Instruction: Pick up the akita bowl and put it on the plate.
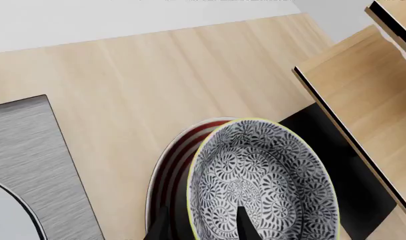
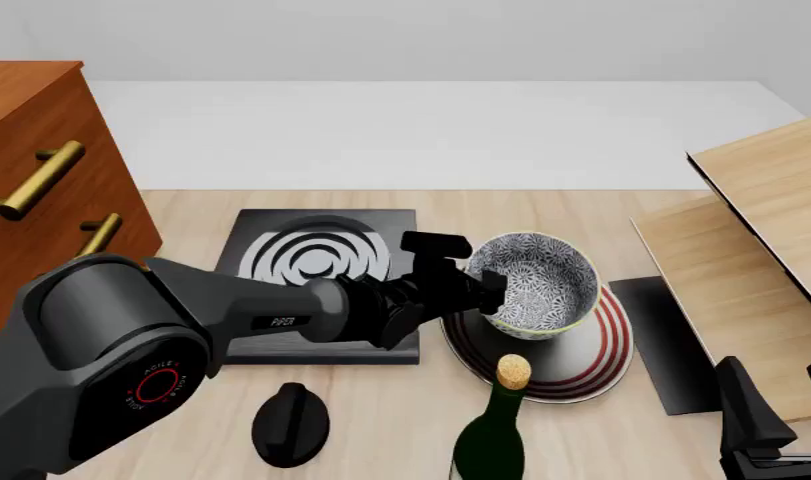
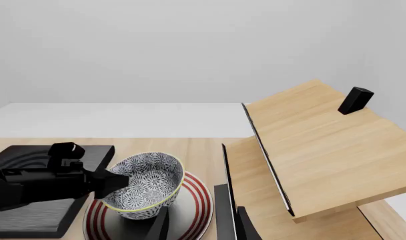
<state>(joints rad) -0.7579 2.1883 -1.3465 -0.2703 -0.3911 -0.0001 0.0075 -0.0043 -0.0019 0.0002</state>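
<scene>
**Bowl released over the plate**

Taking the plate (image 2: 605, 350) as landmark and going left to right: to its left lies the black square slab (image 2: 318, 285) with grey-white rings, and across that slab reaches the left arm. Its tool (image 2: 492, 292) is open astride the near-left rim of the akita bowl (image 2: 545, 285), one finger inside the wall and one outside, as the left wrist view shows. The bowl sits tilted over the plate's left-centre; whether its foot touches the plate cannot be told.

The bowl looks like stiff glazed ceramic: rigid, probably smooth and slippery, moderately heavy, and liable to chip. A rim pinch is the only practical hold, so it may swing or slip if lifted again.

Right of the plate, the right tool (image 2: 779, 420) hovers low with fingers apart, holding nothing.
</scene>
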